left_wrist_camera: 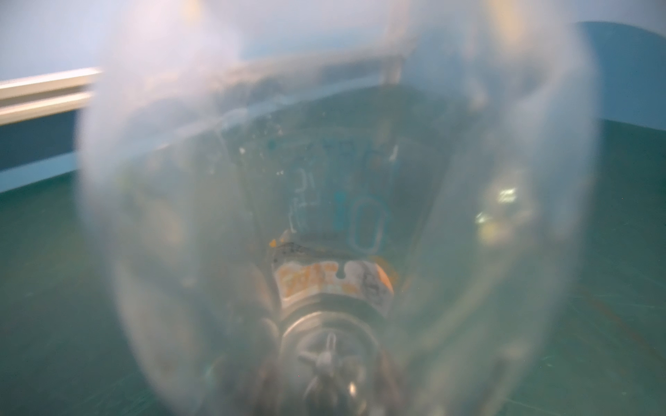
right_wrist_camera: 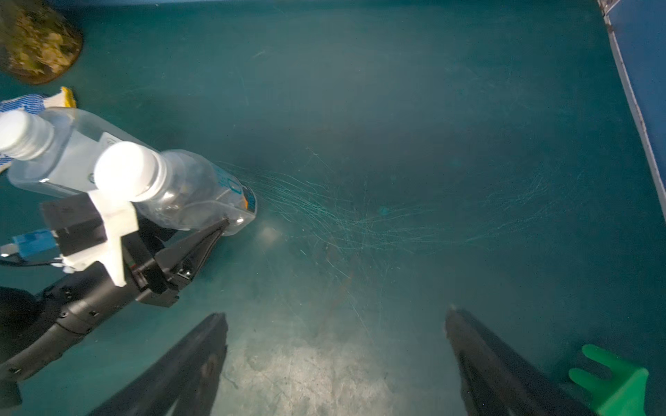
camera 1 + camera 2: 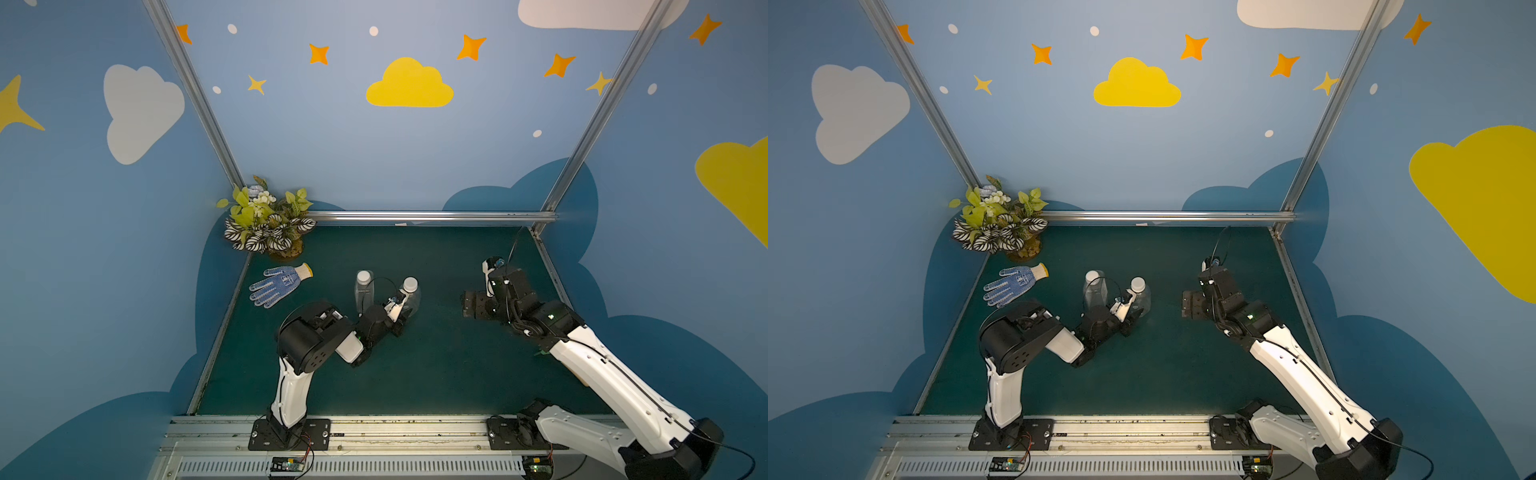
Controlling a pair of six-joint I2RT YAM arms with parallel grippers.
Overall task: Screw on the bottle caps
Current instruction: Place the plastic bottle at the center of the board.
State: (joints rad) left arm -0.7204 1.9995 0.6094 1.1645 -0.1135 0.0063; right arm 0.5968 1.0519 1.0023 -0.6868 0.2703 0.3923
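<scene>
Two clear bottles stand upright mid-mat in both top views, each with a white cap on its neck. The rectangular bottle (image 3: 363, 294) (image 3: 1095, 294) (image 2: 72, 151) carries one cap (image 3: 364, 276) (image 2: 21, 133). The round bottle (image 3: 413, 297) (image 3: 1143, 300) (image 2: 191, 187) carries the other cap (image 3: 410, 284) (image 2: 126, 171). My left gripper (image 3: 408, 311) (image 3: 1136, 316) is shut on the round bottle's base; one finger (image 2: 201, 245) presses its side and the other is hidden. This bottle (image 1: 324, 180) fills the left wrist view. My right gripper (image 3: 473, 304) (image 3: 1192, 305) (image 2: 335, 313) hangs open and empty, to the right of the bottles.
A blue dotted glove (image 3: 276, 284) lies left of the bottles, and a potted plant (image 3: 268, 222) fills the back left corner. A small green plastic piece (image 2: 612, 381) sits by the right arm. Metal rails (image 3: 415, 216) edge the green mat (image 3: 415, 365).
</scene>
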